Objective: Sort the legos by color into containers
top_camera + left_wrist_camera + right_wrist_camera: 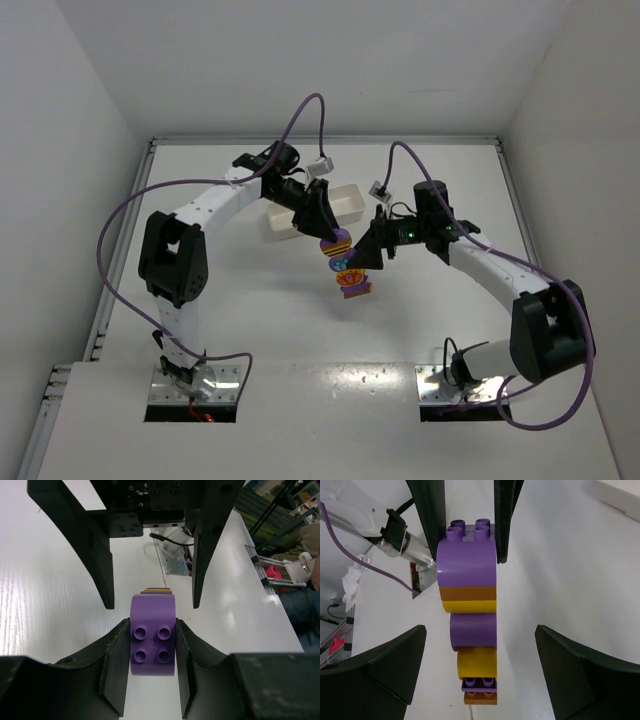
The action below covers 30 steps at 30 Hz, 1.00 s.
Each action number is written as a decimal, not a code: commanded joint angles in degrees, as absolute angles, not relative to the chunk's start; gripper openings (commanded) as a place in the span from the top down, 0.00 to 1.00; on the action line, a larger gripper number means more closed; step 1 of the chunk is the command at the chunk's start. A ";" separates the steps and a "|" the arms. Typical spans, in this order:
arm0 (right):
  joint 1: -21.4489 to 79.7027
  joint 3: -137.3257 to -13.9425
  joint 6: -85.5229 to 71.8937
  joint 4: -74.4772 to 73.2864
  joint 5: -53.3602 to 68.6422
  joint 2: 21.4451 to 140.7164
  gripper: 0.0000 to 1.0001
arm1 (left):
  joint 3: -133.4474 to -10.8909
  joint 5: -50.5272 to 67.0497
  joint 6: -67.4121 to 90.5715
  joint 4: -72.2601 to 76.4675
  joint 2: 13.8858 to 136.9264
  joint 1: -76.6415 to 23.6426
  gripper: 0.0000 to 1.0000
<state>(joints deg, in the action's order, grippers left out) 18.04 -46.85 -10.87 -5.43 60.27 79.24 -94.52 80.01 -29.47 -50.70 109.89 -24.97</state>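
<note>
Left arm (215, 205) arched from the near-left base over to mid-table, left claw (333, 236) clamped on the top purple brick (152, 645) of the lego stack (470, 605). Right arm (490, 265) mirrored it from near-right. Right claw (366, 254) jaws were wide apart either side of the stack's lower bricks, not touching. Stack hung mid-table, probably off the surface, hard to tell. White tray (348, 200) sat just beyond, far side. Table (200, 330) white, plain white walls (60, 100) around.
</note>
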 commanded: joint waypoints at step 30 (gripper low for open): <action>20.83 -52.29 -3.52 -10.72 60.73 82.18 0.64 | -94.83 86.65 -30.06 -49.31 110.04 -24.35 0.94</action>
<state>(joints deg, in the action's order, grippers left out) 20.43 -50.19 -5.10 -12.16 59.88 82.00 -94.17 81.49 -29.26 -50.57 111.66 -24.97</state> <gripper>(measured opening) 0.444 0.417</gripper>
